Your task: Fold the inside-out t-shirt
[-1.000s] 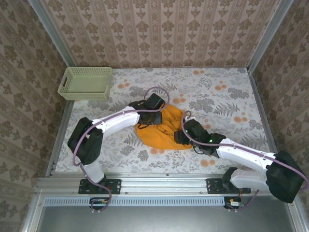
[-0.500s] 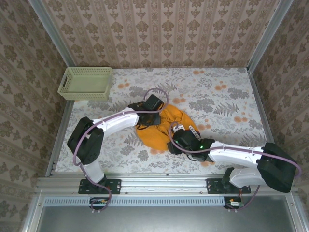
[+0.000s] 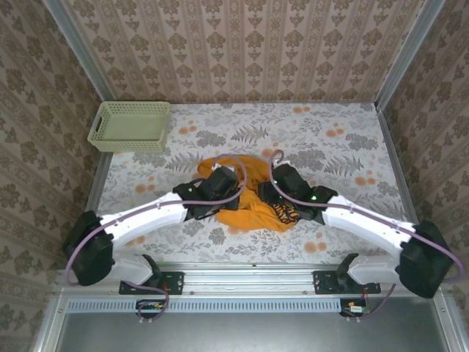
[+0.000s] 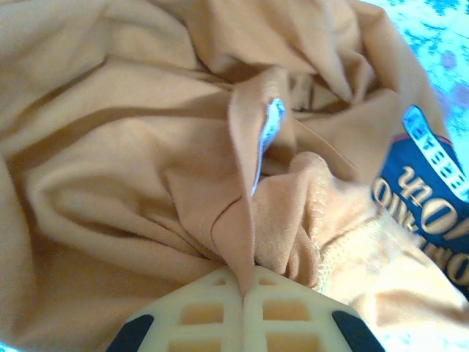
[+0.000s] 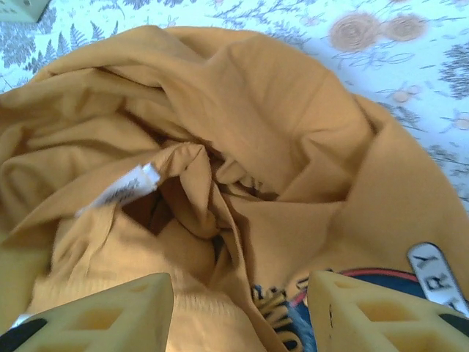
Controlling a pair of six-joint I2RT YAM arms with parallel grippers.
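The orange-yellow t-shirt (image 3: 253, 213) lies crumpled in the middle of the table, a patch of its dark blue and white print (image 3: 284, 214) showing at its right. My left gripper (image 3: 220, 192) sits on the shirt's left side, shut on a pinched fold of orange cloth (image 4: 245, 242); a white label (image 4: 267, 136) and the print (image 4: 432, 191) show beyond it. My right gripper (image 3: 270, 196) hovers over the shirt's right part, open, its pale fingers (image 5: 110, 315) wide apart above a bunched fold (image 5: 220, 213) and a white label (image 5: 121, 187).
A pale green mesh basket (image 3: 130, 126) stands at the back left corner. The floral tablecloth (image 3: 344, 147) spreads around the shirt, with metal rails along the sides and the near edge.
The left arm swung down and pulled its hold on the shirt toward the near left. The right gripper moved from the shirt's near right edge up over its middle. More print shows now.
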